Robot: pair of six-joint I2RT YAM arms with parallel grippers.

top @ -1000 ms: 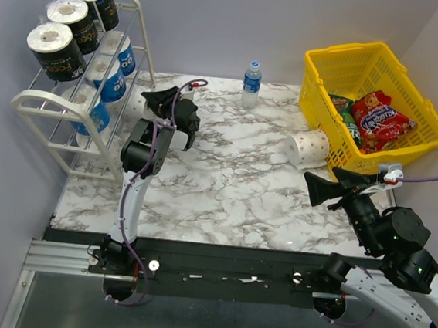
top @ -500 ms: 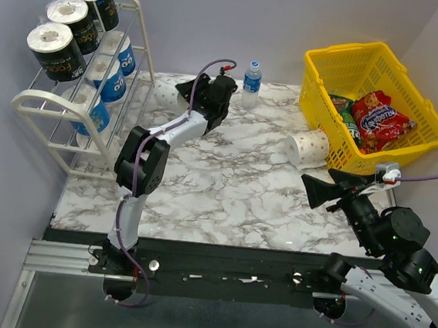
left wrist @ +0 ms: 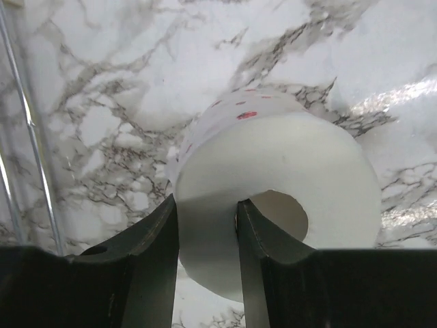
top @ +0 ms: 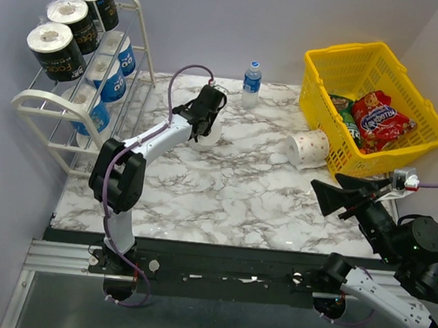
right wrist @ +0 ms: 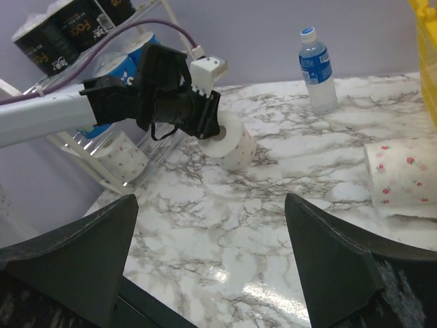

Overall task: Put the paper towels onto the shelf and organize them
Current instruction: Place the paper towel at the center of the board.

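Pinching the wall of a white dotted paper towel roll [top: 210, 130], the left gripper [top: 205, 118] reaches out over the far middle of the marble table [top: 240, 189]. The wrist view shows one of its fingers [left wrist: 147, 273] against the outside of the wrap and the other inside the cardboard core. The roll tilts on its side, and whether its lower edge touches the marble I cannot tell. It sits well to the right of the shelf [top: 50, 105], which stands at the far left. On the shelf, three black rolls [top: 57, 51] line the top tier and blue rolls [top: 112, 76] fill the middle tier. The bottom tier holds another roll low down, seen only in part. A second dotted roll [top: 307, 148] lies on its side on the right, just beside the yellow shopping basket [top: 384, 60], which contains snack packets [top: 379, 117]. A small water bottle [top: 251, 83] stands upright at the far edge, between the held roll and the basket. The right gripper [top: 337, 189] hovers at the near right with its jaws spread wide and nothing between them.
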